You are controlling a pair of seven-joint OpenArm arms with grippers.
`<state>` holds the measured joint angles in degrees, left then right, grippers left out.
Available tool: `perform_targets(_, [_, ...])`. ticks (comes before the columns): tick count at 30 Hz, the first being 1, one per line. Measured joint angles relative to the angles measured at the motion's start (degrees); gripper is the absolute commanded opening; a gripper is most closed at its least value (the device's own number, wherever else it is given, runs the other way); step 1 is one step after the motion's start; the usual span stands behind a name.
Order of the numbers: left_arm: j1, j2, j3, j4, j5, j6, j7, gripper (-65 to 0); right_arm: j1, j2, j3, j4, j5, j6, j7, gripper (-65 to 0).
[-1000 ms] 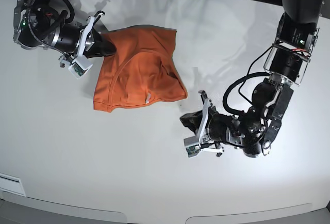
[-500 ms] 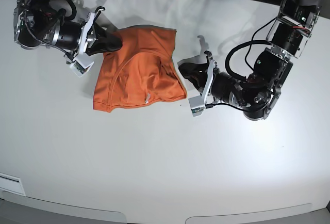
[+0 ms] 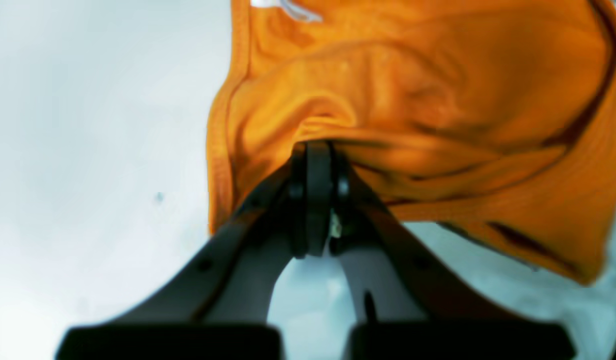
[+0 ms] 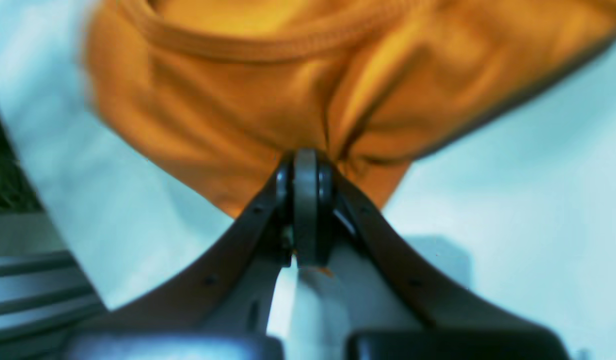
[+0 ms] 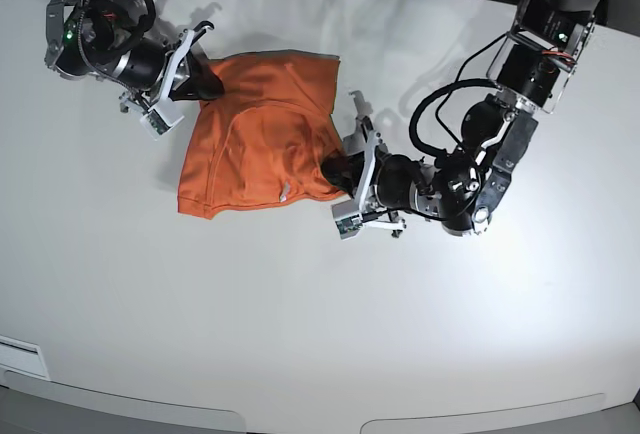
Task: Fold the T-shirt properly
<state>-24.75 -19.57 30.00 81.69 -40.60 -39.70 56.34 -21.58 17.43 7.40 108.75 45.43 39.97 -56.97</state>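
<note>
White worktop (image 5: 300, 334), T-shirt (image 5: 265, 144) bunched in a rough partial fold near its far left. Left jaws (image 5: 340, 169) touching the near right edge, right jaws (image 5: 205, 79) pinching the far left corner. Neat flattening and final folds judged outstanding.

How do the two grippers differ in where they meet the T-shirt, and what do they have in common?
The left gripper meets the T-shirt at its edge nearest the table's middle; the right gripper meets the opposite, far corner. At the left gripper the cloth bulges over the closed tips; at the right gripper it gathers into creases at the tips. Both are shut, with fabric bunched at the tips, low over the white table.
</note>
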Motion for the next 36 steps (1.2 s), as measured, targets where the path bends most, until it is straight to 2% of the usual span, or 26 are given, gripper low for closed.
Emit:
perform_targets(3, [0.0, -0.7, 0.0, 0.0, 5.7, 0.0, -2.5, -65.0, 0.0, 0.0, 0.1, -2.7, -1.5, 0.3, 1.3, -65.0])
perform_targets(6, [0.7, -1.7, 0.0, -0.2, 12.7, 0.0, -8.0, -65.0, 0.2, 0.0, 0.0, -2.8, -2.0, 0.3, 0.7, -65.0])
perform_targets(11, [0.1, -1.1, 0.0, -4.8, 17.3, 3.3, -15.1, -65.0, 0.5, 0.0, 0.0, -2.7, -1.3, 0.3, -2.4, -65.0])
perform_targets(15, [-0.2, -1.6, -0.1, -5.1, 17.5, 4.3, -14.8, -65.0, 0.5, 0.0, 0.2, -2.3, -1.4, 0.3, -2.6, -65.0])
perform_targets(17, [-1.1, -2.1, -0.1, -4.0, 16.5, 4.6, -10.6, -65.0, 0.4, 0.0, 0.2, -0.9, -2.3, 0.2, -3.4, -65.0])
perform_targets(20, [-2.8, -3.5, -0.1, -1.6, 12.1, 5.0, -2.4, -65.0, 0.2, 0.1, 0.2, 3.0, -4.4, -0.1, -5.0, -65.0])
perform_targets(23, [-4.0, -5.7, -0.1, 2.2, 4.8, 5.1, 4.4, -65.0, -0.3, 0.3, 0.2, 7.2, -4.9, -0.1, -5.7, -65.0])
perform_targets(25, [-5.1, -7.2, -0.1, 5.0, -0.4, 4.7, 5.7, -65.0, -0.1, 0.3, 0.2, 9.8, -4.3, -0.1, -5.2, -65.0])
perform_targets(28, [-5.6, -9.1, -0.1, 8.3, -7.6, 1.9, 7.0, -65.0, 0.2, 0.3, 0.2, 12.7, -2.8, -0.1, -4.7, -65.0])
perform_targets(30, [-5.4, -10.1, 0.0, 9.5, -12.6, 0.1, 10.6, -65.0, -0.1, 0.3, 0.5, 14.3, -0.1, -0.1, -5.0, -65.0])
perform_targets(36, [-5.2, -12.8, 0.0, 11.2, -33.7, 0.1, 20.0, -65.0, -0.1, 0.3, 5.8, 18.3, 11.1, -0.1, -5.0, -65.0])
